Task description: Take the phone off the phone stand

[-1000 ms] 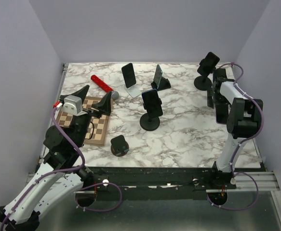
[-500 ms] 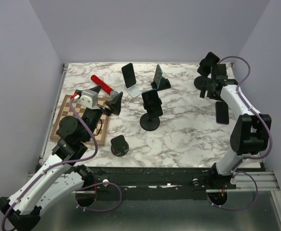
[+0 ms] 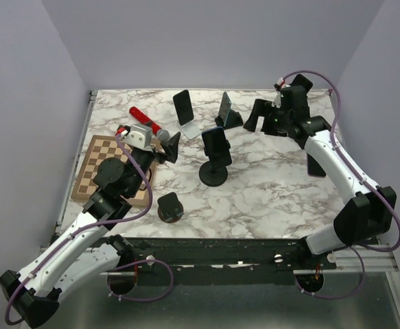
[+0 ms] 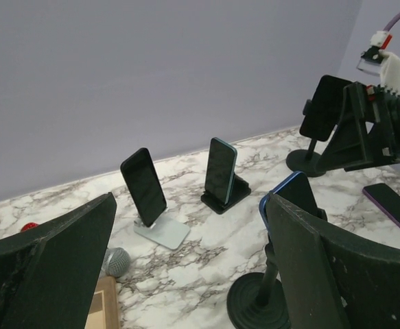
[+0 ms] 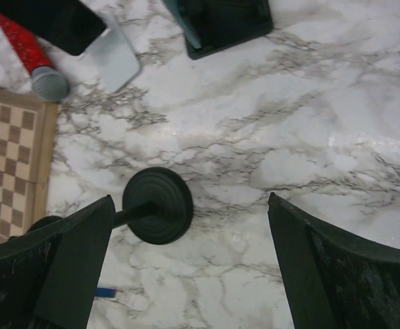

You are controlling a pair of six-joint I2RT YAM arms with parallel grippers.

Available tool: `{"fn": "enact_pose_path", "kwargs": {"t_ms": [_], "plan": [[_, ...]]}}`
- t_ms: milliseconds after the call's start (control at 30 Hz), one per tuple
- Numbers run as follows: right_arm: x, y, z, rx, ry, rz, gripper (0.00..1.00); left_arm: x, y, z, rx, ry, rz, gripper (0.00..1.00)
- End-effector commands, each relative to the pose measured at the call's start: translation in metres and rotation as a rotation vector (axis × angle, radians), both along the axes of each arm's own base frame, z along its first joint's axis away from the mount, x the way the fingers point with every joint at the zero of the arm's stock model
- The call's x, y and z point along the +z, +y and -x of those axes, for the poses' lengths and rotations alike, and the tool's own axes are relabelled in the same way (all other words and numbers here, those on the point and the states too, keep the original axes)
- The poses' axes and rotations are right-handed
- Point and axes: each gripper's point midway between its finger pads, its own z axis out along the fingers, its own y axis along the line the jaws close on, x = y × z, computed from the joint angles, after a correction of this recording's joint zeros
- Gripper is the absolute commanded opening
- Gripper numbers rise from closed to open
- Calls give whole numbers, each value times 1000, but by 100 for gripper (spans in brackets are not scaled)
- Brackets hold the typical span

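A dark phone with a blue edge stands clamped upright on a black round-base phone stand in the middle of the marble table. My left gripper hovers open just left of it, and in the left wrist view the stand's base sits beside the right finger. My right gripper hangs open to the phone's back right, looking down on the round base near its left finger; the gripper holds nothing.
Behind stand a phone on a silver stand and a phone on a black wedge stand. A pole stand holding a phone is far right, with a flat phone nearby. Chessboard, red microphone and small black stand lie left.
The left arm has moved slightly right towards the centre phone. The right arm has stretched out from the right edge to the back middle. Both grippers stayed open.
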Motion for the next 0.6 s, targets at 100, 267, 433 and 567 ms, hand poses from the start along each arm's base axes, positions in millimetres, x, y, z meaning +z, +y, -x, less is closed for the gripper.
{"fn": "enact_pose_path", "kwargs": {"t_ms": [100,267,433,567], "plan": [[72,68,41,122,-138,18,100,7,31,-5,161,-35,-25,99],[91,97,55,120,-191,80,100,11,38,-1,183,-65,-9,99],[104,126,70,139,-243,137,100,12,41,0,195,-72,-3,99],[101,150,83,158,-247,173,100,14,42,1,196,-75,0,99]]}}
